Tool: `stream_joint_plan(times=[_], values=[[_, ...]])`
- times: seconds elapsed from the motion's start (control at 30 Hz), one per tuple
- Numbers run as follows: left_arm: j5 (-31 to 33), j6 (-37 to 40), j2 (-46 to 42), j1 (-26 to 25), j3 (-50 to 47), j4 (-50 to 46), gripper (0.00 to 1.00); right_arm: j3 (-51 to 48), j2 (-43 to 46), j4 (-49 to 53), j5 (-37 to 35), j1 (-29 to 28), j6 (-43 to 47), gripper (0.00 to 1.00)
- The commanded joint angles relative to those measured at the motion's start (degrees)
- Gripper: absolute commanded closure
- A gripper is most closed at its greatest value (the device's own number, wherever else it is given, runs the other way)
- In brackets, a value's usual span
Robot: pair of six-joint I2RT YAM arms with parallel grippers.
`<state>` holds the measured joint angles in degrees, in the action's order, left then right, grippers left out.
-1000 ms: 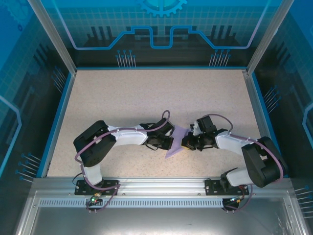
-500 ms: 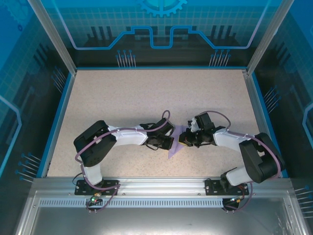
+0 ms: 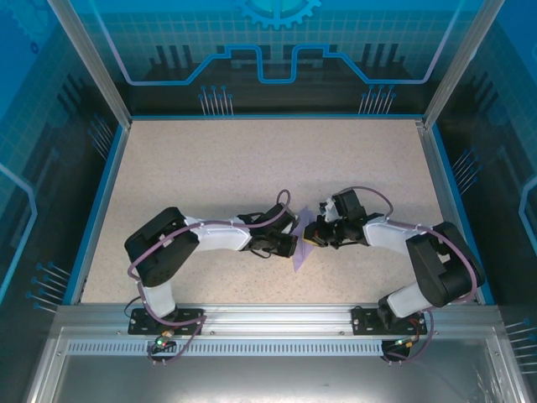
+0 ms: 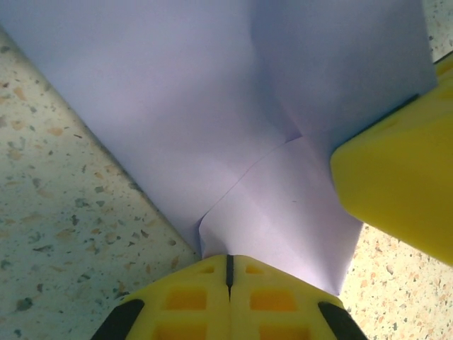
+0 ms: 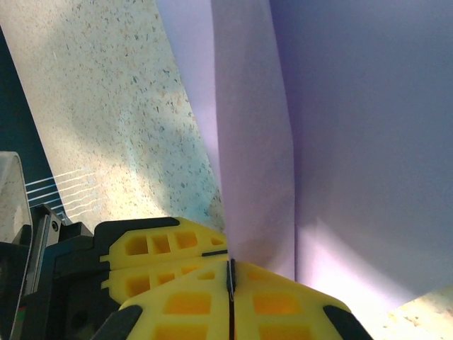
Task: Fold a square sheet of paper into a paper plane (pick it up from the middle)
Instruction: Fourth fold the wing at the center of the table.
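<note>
Since a second ago the right gripper [image 3: 317, 238] has crept closer to the left gripper [image 3: 294, 245], narrowing what shows between them. Over the speckled beige stone-look table [image 3: 210, 168], toward its near edge and about midway across, the thin pale lilac square sheet of paper [image 3: 300, 256] is held partly folded — matte, softly creased. Both yellow-tipped claws are clenched on it, pinching from opposite sides — fingertips pressed flat together.
</note>
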<state>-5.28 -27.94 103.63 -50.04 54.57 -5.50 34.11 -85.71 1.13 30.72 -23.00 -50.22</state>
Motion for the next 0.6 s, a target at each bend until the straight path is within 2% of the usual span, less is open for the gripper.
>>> stream_joint_plan(times=[0.0, 0.2, 0.57], values=[[-0.18, 0.76, 0.61, 0.54, -2.74, -0.93, 0.98, 1.09, -1.45, -2.45, 1.90, -1.07, -1.36, 0.93], [0.08, -0.03, -0.61, 1.09, -5.28, 2.36, 1.00, 0.94, -3.09, -5.78, 3.19, -1.34, -3.69, 0.93], [0.51, 0.59, -0.10, 1.35, -6.31, 2.86, 1.00, 0.40, -5.66, -11.93, 2.50, -1.43, -8.55, 0.93]])
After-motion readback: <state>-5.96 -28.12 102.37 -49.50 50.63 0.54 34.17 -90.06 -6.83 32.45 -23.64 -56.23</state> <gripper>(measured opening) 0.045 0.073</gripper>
